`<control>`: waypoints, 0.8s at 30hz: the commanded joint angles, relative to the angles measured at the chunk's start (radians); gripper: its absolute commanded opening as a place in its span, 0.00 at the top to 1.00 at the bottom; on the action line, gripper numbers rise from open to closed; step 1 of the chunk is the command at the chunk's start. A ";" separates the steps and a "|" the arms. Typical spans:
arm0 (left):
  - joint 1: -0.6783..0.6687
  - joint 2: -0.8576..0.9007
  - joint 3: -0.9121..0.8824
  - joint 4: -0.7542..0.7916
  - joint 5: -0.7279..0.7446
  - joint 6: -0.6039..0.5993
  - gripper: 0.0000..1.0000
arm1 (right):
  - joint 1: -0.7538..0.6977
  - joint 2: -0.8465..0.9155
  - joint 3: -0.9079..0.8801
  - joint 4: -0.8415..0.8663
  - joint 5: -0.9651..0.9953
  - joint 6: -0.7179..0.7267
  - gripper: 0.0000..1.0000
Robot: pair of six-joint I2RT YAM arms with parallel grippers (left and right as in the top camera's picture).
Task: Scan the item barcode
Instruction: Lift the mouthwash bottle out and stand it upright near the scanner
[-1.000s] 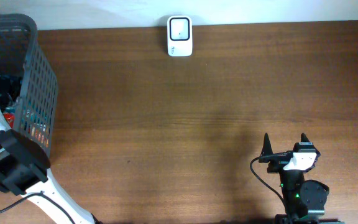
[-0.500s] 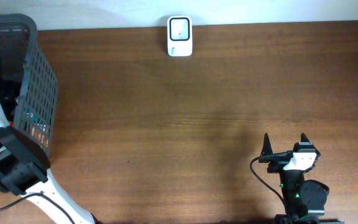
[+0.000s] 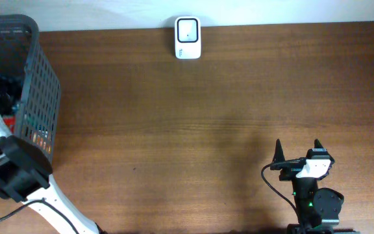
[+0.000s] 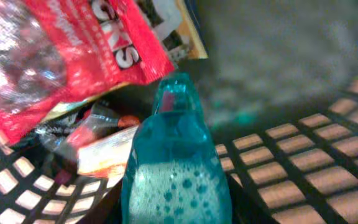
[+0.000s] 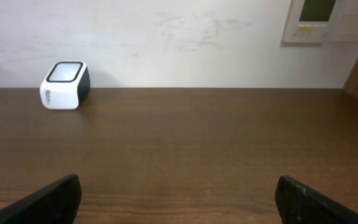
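Observation:
A teal bottle (image 4: 176,162) with foamy liquid lies in the dark mesh basket (image 3: 41,97) at the table's left end. My left gripper (image 4: 176,208) reaches into the basket, its dark fingers pressed against both sides of the bottle. The overhead view hides these jaws behind the left arm (image 3: 12,172) and the basket wall. No barcode shows on the bottle. The white scanner (image 3: 187,38) stands at the far edge and also shows in the right wrist view as the scanner (image 5: 65,85). My right gripper (image 3: 297,153) rests open near the front right, its gap (image 5: 179,199) holding nothing.
A red snack bag (image 4: 73,50) and an orange-and-white packet (image 4: 98,146) lie under and beside the bottle in the basket. The basket's mesh floor (image 4: 328,155) shows to the right. A wall panel (image 5: 328,18) hangs behind the table.
The left gripper's jaws have closed in on the teal bottle. In the overhead view the left arm shifted slightly at the basket. The right arm has stayed still.

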 commanded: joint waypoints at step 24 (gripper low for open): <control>-0.962 -0.049 0.486 -0.027 0.211 0.134 0.81 | 0.004 -0.006 -0.007 -0.003 0.005 -0.006 0.02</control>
